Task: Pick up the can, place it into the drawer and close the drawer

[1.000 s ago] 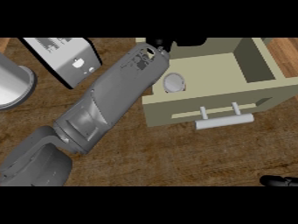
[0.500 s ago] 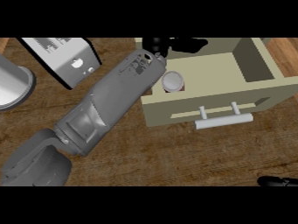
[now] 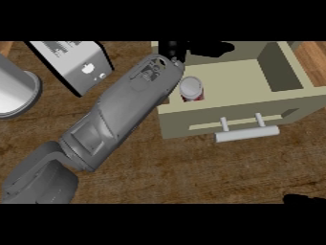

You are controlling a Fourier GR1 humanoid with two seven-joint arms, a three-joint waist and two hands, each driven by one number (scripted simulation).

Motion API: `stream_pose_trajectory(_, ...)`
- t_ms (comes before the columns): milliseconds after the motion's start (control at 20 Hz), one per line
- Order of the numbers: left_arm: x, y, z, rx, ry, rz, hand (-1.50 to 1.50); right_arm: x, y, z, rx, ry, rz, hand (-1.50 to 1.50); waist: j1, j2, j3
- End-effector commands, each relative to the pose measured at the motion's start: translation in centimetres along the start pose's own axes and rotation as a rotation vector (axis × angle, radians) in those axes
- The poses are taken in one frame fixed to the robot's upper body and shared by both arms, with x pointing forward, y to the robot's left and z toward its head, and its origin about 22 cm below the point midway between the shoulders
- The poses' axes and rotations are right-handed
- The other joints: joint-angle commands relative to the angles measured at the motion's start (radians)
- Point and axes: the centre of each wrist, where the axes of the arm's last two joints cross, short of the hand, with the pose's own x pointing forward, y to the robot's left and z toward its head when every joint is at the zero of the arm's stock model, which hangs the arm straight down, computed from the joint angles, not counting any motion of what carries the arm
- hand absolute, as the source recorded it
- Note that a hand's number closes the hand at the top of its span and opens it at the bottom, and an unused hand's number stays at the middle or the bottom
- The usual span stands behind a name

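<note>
In the drawer (image 3: 285, 98), can (image 3: 191, 89) now uncovered

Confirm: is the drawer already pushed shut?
No. The drawer stands open, with the can upright inside it near the left hand.

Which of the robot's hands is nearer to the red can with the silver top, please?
Left. The left hand is at the back of the beige open drawer, just behind the red can inside it. The right hand lies far off, at the view's lower right edge.
</note>
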Motion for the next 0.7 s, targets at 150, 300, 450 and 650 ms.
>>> stream_pose_trajectory(150, 2.3, -0.6, 0.0, 0.019, -0.028, 0.06, -1.5, 0.5, 1.2, -1.6, 0.062, -0.081, 0.172, -1.5, 0.025, -0.002, 0.0)
stream_pose_trajectory(300, 1.8, -0.3, -0.1, 0.028, -0.042, 0.075, -1.5, 1.4, 1.2, -1.5, 0.07, -0.089, 0.317, -1.5, 0.054, -0.009, -0.001)
stream_pose_trajectory(450, 1.8, -0.3, -0.2, 0.03, -0.054, 0.07, -1.5, 0.7, 1.7, -2.0, 0.123, -0.072, 0.432, -1.5, 0.062, -0.009, -0.001)
stream_pose_trajectory(650, 3.5, -1.0, 0.2, 0.0, -0.028, 0.072, -1.5, -1.1, 3.3, -3.1, 0.14, -0.052, 0.581, -1.5, 0.1, -0.022, -0.001)
